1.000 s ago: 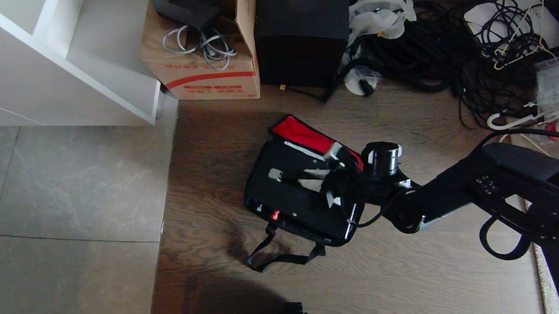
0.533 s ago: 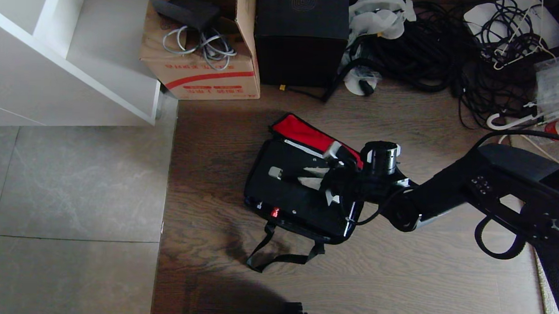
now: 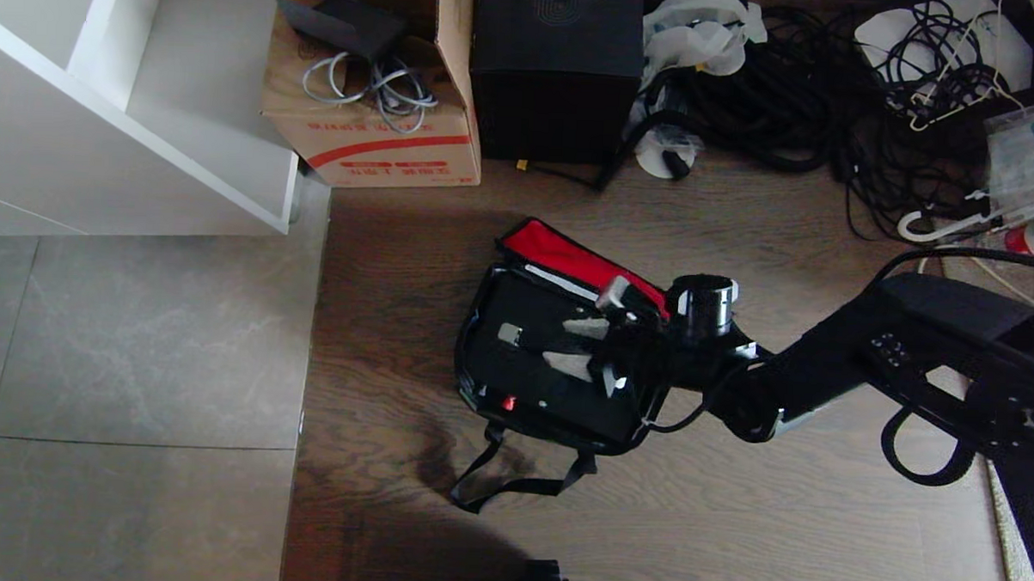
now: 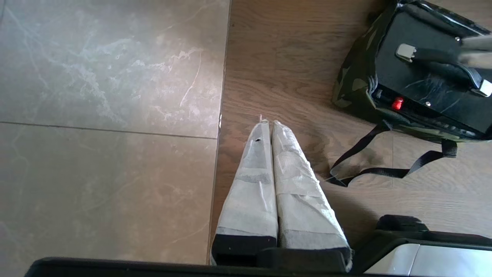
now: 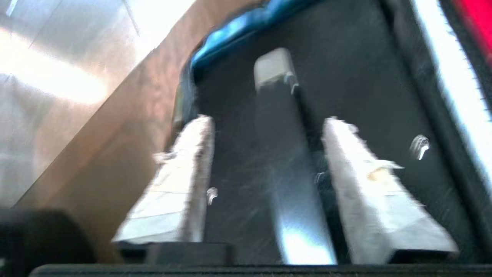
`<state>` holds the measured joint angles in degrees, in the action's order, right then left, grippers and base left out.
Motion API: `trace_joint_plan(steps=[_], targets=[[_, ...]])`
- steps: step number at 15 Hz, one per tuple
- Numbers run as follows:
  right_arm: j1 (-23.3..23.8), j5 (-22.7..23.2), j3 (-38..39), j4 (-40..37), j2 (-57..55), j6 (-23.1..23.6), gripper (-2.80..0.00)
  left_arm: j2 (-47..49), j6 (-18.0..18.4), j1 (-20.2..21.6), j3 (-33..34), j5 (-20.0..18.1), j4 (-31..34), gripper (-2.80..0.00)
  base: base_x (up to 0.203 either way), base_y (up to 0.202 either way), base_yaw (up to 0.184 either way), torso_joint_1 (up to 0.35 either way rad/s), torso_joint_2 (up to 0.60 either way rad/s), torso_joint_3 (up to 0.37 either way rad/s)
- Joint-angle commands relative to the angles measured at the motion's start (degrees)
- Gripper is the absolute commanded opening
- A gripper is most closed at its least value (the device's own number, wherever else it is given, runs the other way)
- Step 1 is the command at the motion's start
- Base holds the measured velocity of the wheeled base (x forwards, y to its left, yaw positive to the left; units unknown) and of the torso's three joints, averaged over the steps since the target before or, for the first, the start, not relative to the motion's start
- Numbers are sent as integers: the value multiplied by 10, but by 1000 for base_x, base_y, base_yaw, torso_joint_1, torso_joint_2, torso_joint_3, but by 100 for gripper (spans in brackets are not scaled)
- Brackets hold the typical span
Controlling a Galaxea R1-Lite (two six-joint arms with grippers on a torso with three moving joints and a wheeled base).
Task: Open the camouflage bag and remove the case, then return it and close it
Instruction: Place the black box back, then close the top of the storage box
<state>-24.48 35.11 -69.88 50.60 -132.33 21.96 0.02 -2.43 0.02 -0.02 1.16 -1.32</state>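
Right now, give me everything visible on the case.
The case is flat, black and rectangular, hard-looking with a slight sheen. It lies flat inside the open camouflage bag on the wood floor, below the raised red lid lining. A black handle with silver end caps runs across its top; a small red spot marks its near edge. The right gripper is open, fingers straddling the handle.
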Motion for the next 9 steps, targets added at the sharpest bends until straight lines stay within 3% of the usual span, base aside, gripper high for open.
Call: trace_joint_plan(steps=[1, 6, 9], targets=[[-2, 9, 44, 1, 26, 3, 0, 0, 0, 0, 6, 1, 0, -280, 0, 0, 0, 0, 0, 0], [-1, 42, 225, -40, 197, -14, 0, 0, 0, 0, 5, 1, 0, -280, 0, 0, 0, 0, 0, 0], [12, 44, 344, -72, 336, -131, 0, 0, 0, 0, 6, 1, 0, -280, 0, 0, 0, 0, 0, 0]])
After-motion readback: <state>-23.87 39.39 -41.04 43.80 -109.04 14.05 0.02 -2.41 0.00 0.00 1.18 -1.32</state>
